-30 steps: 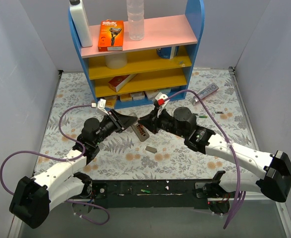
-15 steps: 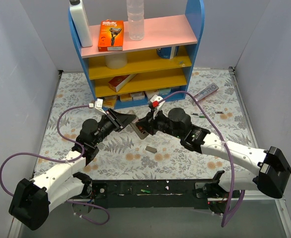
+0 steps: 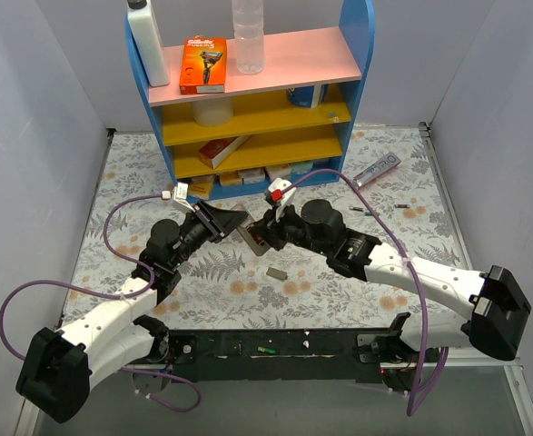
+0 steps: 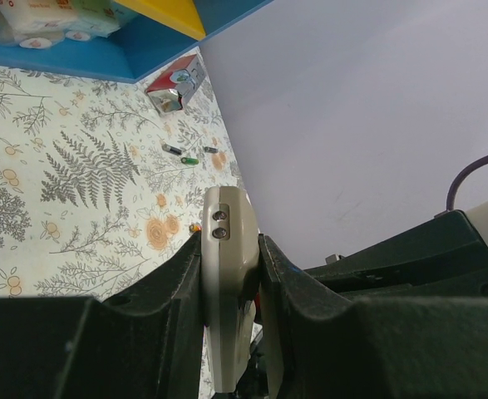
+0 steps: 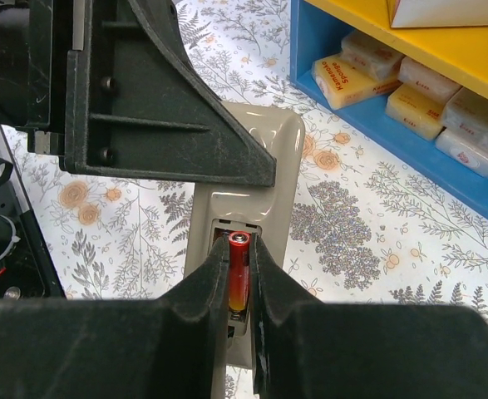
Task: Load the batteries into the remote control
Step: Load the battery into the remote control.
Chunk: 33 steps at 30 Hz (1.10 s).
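Left claw (image 3: 232,221) clenched on the remote control (image 5: 268,158); right claw (image 5: 238,253) clenched on one red battery (image 5: 239,283).
The remote sits edge-on between the left fingers, grey back facing the right claw. The battery lies between the right fingertips, metal end up, in the mouth of the open compartment (how far seated: can't tell). Count: one remote, one battery in grip, three loose batteries (image 4: 190,160) close together on the table (image 3: 121,191), well apart from both claws. One small grey cover piece (image 3: 276,272) lies on the table, near the claws.
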Each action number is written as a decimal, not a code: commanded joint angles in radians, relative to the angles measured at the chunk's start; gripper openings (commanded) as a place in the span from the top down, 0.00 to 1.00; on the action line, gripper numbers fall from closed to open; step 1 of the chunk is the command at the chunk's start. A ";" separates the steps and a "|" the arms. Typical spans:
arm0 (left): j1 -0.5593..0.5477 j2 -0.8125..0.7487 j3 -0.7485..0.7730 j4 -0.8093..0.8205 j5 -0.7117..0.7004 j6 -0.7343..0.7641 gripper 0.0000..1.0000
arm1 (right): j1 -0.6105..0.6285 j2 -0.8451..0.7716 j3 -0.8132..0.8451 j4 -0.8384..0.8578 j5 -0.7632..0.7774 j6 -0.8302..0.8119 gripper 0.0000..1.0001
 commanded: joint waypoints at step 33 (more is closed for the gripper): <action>0.003 -0.040 0.016 0.043 0.029 -0.004 1.00 | 0.008 0.059 0.045 -0.043 0.055 -0.026 0.73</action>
